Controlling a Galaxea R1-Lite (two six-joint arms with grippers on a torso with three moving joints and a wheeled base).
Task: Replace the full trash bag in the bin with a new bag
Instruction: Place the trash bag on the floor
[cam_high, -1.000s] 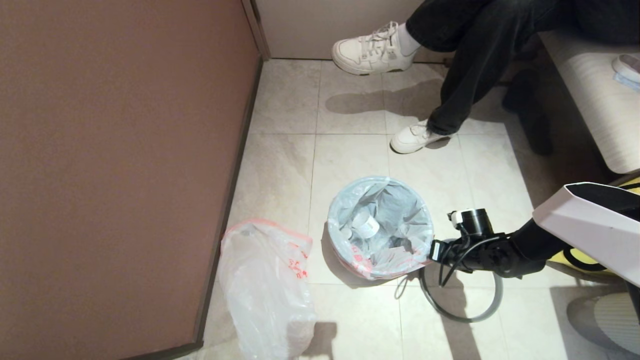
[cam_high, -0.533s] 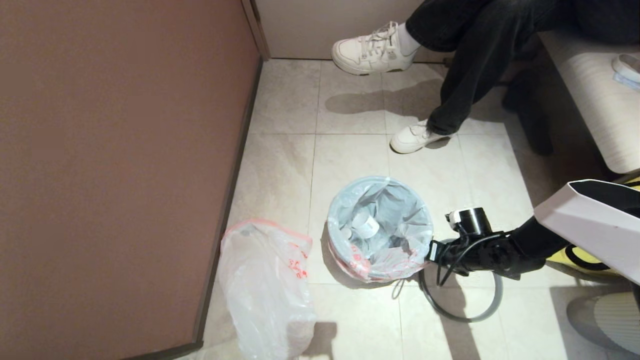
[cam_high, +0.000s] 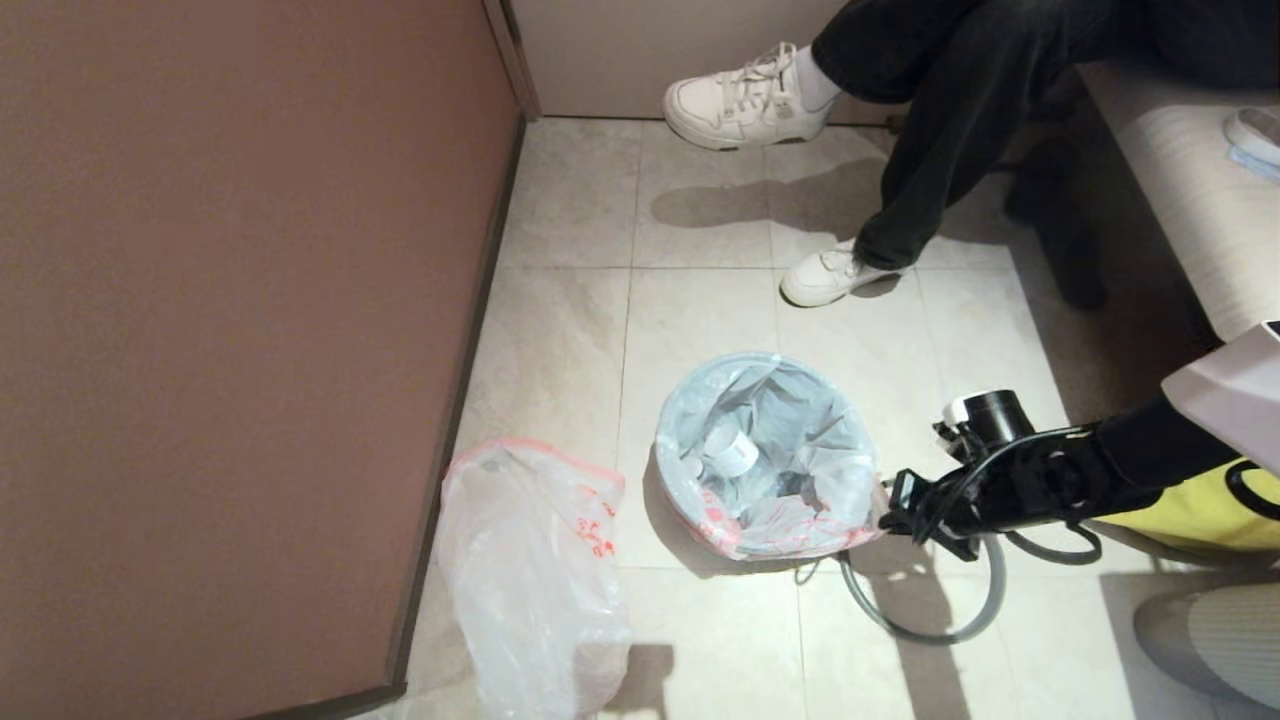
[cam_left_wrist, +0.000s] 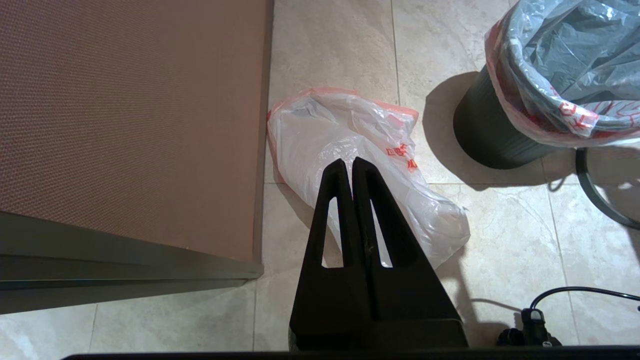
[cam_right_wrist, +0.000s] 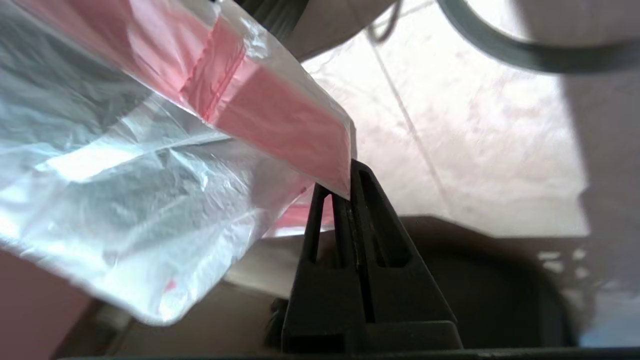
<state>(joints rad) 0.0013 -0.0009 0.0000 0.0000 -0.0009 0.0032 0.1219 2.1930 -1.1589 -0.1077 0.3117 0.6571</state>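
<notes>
The floor (cam_high: 700, 200) carries everything here, with a brown wall panel (cam_high: 230, 300) running well off beyond the bin on the side away from the right pincer. The bin (cam_left_wrist: 487, 135) stands directly ahead of the right pincer (cam_high: 886, 512), its dark tub lined by the full trash bag (cam_high: 765, 450), in which a small white cup shape shows among crumpled film. The bag's mouth is folded out over the bin's top, and its pink-red edge is pulled out toward the pincer on the near side. The grey hoop (cam_high: 925, 610) lies loose on the floor just under and behind the right pincer, off the bin, so the bag's lip appears free.

The right pincer is closed on that pink-red edge; the right wrist view shows the film running into the tips (cam_right_wrist: 350, 187). The bag lies forward of the pincer, with the bin's axis upright, so I judge the coming pull has to go up and back along that axis to draw the bag clear.

The new bag (cam_high: 530, 580) lies flat on the floor on the far side of the bin from the right pincer, against the wall panel. The left pincer (cam_left_wrist: 352, 165) hangs above it, shut and empty, and is plainly the nearer one to it.
</notes>
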